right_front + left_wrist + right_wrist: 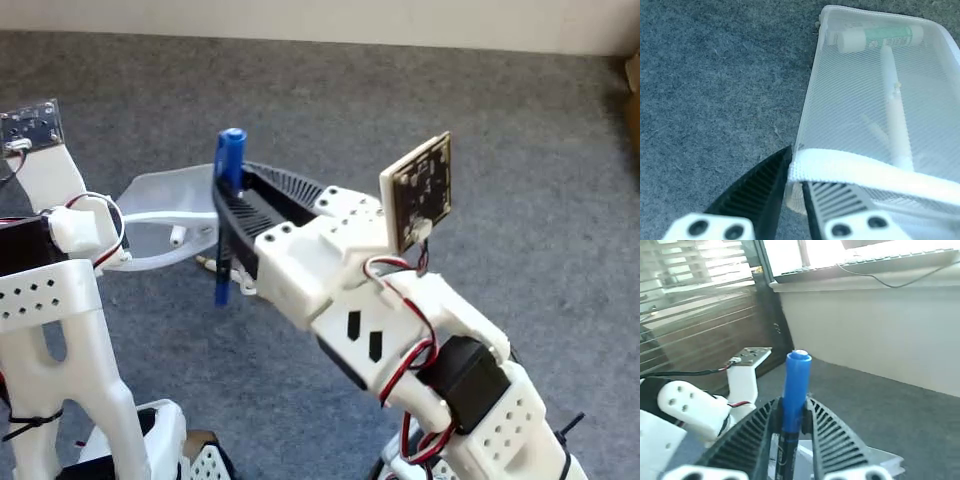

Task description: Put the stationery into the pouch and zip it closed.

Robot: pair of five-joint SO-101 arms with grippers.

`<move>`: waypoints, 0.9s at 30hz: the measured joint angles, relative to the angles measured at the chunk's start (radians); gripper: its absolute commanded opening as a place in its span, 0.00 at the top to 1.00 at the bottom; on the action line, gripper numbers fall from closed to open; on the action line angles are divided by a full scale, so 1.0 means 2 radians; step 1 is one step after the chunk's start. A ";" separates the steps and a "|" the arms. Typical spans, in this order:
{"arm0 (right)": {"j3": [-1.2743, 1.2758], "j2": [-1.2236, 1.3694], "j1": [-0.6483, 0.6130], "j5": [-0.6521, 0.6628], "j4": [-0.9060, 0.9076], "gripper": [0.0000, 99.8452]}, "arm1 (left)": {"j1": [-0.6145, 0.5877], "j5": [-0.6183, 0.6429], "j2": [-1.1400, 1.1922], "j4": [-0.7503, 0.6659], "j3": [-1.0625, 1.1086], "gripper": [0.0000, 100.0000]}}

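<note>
Left gripper: fingers were drawn narrow and clamped on the white edge band of the pouch.
Pouch: a clear white mesh pouch. One corner of its edge band was pinched between the left fingers, and the body stretched away from the fingertips over the carpet. In the high view it was seen between the two grippers.
White tube: it carried a green label and was lying inside the pouch, across the end farthest from the left fingers.
White pen: it was lying inside the pouch, lengthwise, from near the tube back towards the left fingertips.
Right gripper: the ribbed black fingers were closed tight on the blue pen, one on each side of the barrel.
Blue pen: it was held upright, gripped at mid-barrel. The capped end stood above the right fingertips and the lower end hung below them. In the high view the pen was seen beside the edge of the pouch, with its lower tip near that edge. Whether the tip touched the pouch could not be told.
Carpet: a grey, short-piled carpet was spread under both grippers and the pouch.
Stationery outside the pouch: the blue pen, between the right fingers.
Stationery inside the pouch: the white tube and the white pen, beyond the left fingertips.
</note>
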 measured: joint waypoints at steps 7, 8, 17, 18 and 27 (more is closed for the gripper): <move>0.001 -0.007 -0.042 0.000 -0.019 1.00 | 0.000 0.000 0.000 0.000 0.000 0.99; 0.004 -0.016 -0.043 0.000 -0.020 1.00 | 0.000 0.000 0.000 0.000 0.000 0.99; 0.107 -0.092 -0.042 0.008 -0.109 1.00 | 0.000 0.000 0.000 0.000 0.000 0.99; 0.124 -0.093 -0.043 0.019 -0.127 1.00 | 0.000 0.000 0.000 0.000 0.000 0.99; 0.292 -0.093 -0.044 0.124 -0.381 1.00 | 0.000 0.000 0.000 0.000 0.000 0.99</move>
